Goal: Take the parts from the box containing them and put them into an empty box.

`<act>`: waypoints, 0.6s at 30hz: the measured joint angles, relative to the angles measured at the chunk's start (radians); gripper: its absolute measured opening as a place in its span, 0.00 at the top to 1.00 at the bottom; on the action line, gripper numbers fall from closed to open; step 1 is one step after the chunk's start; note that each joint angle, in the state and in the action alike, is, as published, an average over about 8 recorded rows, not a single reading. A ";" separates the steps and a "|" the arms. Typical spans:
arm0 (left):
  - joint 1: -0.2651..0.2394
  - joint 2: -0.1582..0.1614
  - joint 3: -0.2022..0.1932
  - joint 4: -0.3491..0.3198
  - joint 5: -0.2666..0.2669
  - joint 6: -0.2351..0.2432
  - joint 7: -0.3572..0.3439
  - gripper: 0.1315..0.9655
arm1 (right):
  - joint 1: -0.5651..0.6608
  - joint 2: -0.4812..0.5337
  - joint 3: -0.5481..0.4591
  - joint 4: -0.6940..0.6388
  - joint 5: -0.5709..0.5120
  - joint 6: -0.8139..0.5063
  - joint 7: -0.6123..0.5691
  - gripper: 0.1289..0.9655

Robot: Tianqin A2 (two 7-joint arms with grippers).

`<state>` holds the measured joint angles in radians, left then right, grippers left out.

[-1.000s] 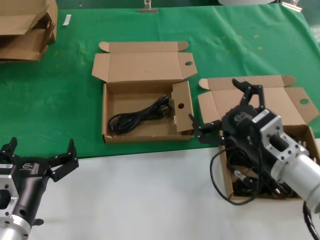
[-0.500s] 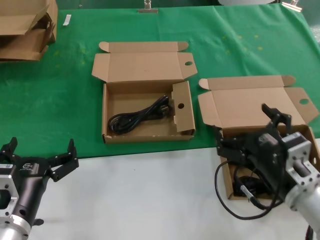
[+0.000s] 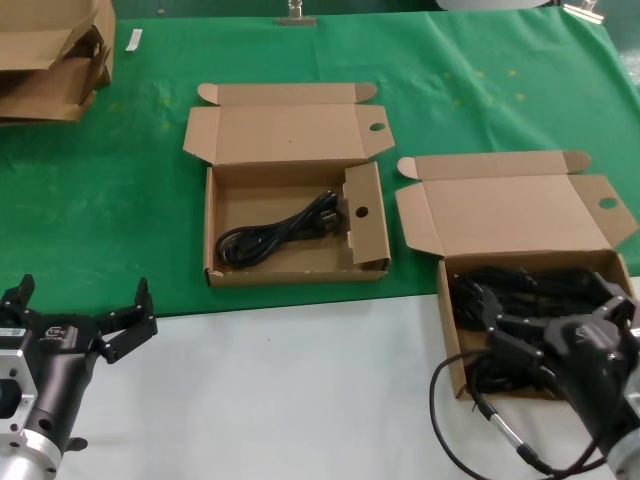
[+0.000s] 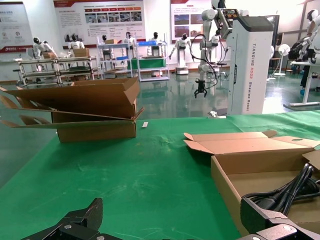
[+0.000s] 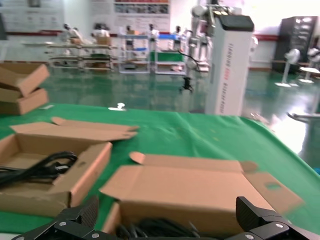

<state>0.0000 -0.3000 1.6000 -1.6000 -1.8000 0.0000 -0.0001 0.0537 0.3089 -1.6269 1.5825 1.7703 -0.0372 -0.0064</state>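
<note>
Right pincer (image 3: 520,325): spread wide, holding nothing, poised directly over the cords (image 3: 520,290) heaped in the full box (image 3: 500,215) at 4 o'clock on the bench (image 3: 300,400). Heap lay immediately beneath and just toward 12 o'clock from the tips; contact with the cords could not be told. Bundles ran roughly 9-to-3 across the box, tangled, no single long axis clear. The loop of cable over the near wall toward 6 o'clock was the right arm's own.

Divider box (image 3: 290,225): at 12 o'clock centre, well apart from the full box toward 9 o'clock; one cord (image 3: 275,232) already inside, lying 8-to-2.

Left pincer (image 3: 75,325): parked at 8 o'clock over the white bench edge, spread wide, holding nothing, well apart from both boxes.

Judged: right arm far nearer the heap; a straight drop would serve for the next pick, with some risk of snagging neighbouring loops.
</note>
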 joint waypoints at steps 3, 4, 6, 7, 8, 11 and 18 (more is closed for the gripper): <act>0.000 0.000 0.000 0.000 0.000 0.000 0.000 0.00 | -0.017 -0.003 0.008 0.005 0.009 0.012 0.002 0.00; 0.000 0.000 0.000 0.000 0.000 0.000 0.000 0.00 | -0.019 -0.003 0.010 0.006 0.011 0.013 0.002 0.00; 0.000 0.000 0.000 0.000 0.000 0.000 0.000 0.00 | -0.021 -0.004 0.011 0.007 0.012 0.015 0.002 0.00; 0.000 0.000 0.000 0.000 0.000 0.000 0.000 0.00 | -0.022 -0.004 0.011 0.007 0.012 0.015 0.003 0.00; 0.000 0.000 0.000 0.000 0.000 0.000 0.000 0.00 | -0.022 -0.004 0.011 0.007 0.012 0.015 0.003 0.00; 0.000 0.000 0.000 0.000 0.000 0.000 0.000 0.00 | -0.022 -0.004 0.011 0.007 0.012 0.015 0.003 0.00; 0.000 0.000 0.000 0.000 0.000 0.000 0.000 0.00 | -0.022 -0.004 0.011 0.007 0.012 0.015 0.003 0.00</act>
<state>0.0000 -0.3000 1.6000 -1.6000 -1.8000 0.0000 -0.0001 0.0317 0.3052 -1.6159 1.5897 1.7825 -0.0219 -0.0038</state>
